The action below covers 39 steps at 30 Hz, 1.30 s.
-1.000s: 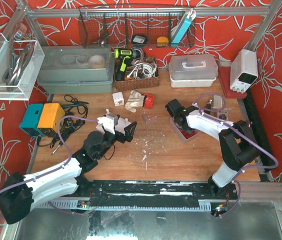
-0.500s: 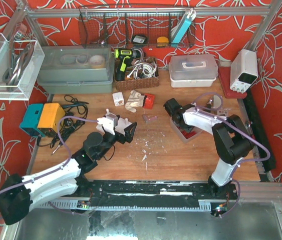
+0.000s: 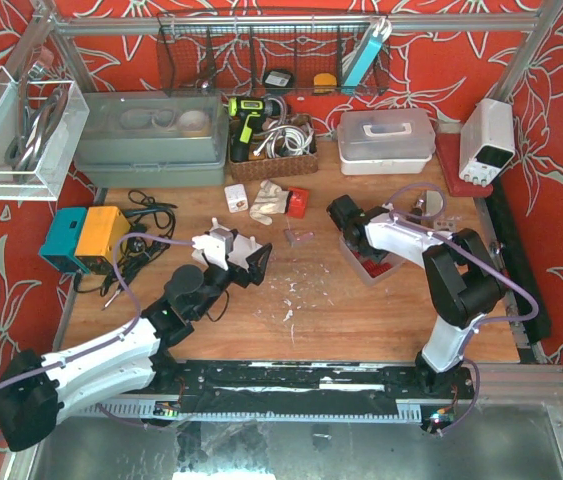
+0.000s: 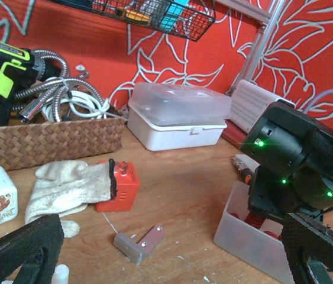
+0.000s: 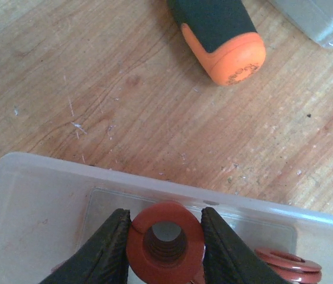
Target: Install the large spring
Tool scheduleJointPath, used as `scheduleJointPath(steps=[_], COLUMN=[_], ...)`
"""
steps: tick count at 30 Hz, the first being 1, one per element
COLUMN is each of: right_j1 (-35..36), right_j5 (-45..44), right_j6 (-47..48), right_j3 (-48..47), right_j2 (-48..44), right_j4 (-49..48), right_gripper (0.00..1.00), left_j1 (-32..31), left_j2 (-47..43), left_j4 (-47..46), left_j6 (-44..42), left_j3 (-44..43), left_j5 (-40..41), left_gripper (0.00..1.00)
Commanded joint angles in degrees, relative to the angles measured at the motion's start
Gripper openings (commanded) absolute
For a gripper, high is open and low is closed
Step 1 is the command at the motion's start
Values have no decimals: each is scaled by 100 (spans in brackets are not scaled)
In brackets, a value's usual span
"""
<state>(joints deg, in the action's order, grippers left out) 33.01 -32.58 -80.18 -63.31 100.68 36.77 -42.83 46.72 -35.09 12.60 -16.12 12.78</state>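
A red coil spring (image 5: 166, 244) stands end-on inside a clear plastic bin (image 5: 42, 201), and my right gripper (image 5: 165, 228) is shut on it, one black finger pressed on each side. From the left wrist view the same spring (image 4: 259, 214) shows just under the right gripper's body, above the bin (image 4: 243, 236). Seen from above, the right gripper (image 3: 351, 228) is down at the bin (image 3: 373, 268), right of centre. My left gripper (image 3: 246, 262) hovers left of centre, open, with nothing between its fingers (image 4: 18, 248).
A small metal angle bracket (image 4: 139, 242) lies on the wood between the arms. A red block (image 4: 119, 186) and a white glove (image 4: 65, 186) lie behind it. An orange-tipped screwdriver handle (image 5: 219, 29) lies beyond the bin. More red pieces (image 5: 287, 260) sit in the bin.
My right gripper has closed its fingers onto the red spring in the bin, after shifting slightly back and left. The left arm has barely moved.
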Motion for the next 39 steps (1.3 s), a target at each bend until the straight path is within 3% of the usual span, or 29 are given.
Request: scheduleJointPath(steps=[1, 8, 15, 18, 24, 30, 36, 39], right_j1=[-35, -42, -44, -44, -46, -35, 14, 161], right_j5=[-185, -41, 107, 201, 727, 1836, 3308, 3552], right_j6=[1, 76, 775, 1292, 2196, 2718, 2719, 2707], right_j3=[13, 170, 431, 646, 1303, 2048, 2630, 2807], right_j2=[-19, -288, -917, -1336, -2707, -4104, -4502, -4515], right_j4=[-21, -109, -434, -633, -1443, -2809, -4574, -5446], right_gripper=[30, 17, 7, 0, 0, 0, 0, 0], left_j1=[-41, -59, -59, -59, -68, -35, 74, 152], left_j2=[-113, -144, -110, -123, -261, -291, -207, -172], left_j4=[-2, 29, 81, 146, 20, 282, -445, -708], left_j6=[-94, -62, 45, -7, 255, 1574, 3490, 4561], left_j3=[-13, -14, -19, -75, -12, -186, -42, -58], left_j5=[171, 255, 502, 567, 330, -361, -1090, -1055], left_gripper=[100, 100, 100, 100, 96, 87, 78, 74])
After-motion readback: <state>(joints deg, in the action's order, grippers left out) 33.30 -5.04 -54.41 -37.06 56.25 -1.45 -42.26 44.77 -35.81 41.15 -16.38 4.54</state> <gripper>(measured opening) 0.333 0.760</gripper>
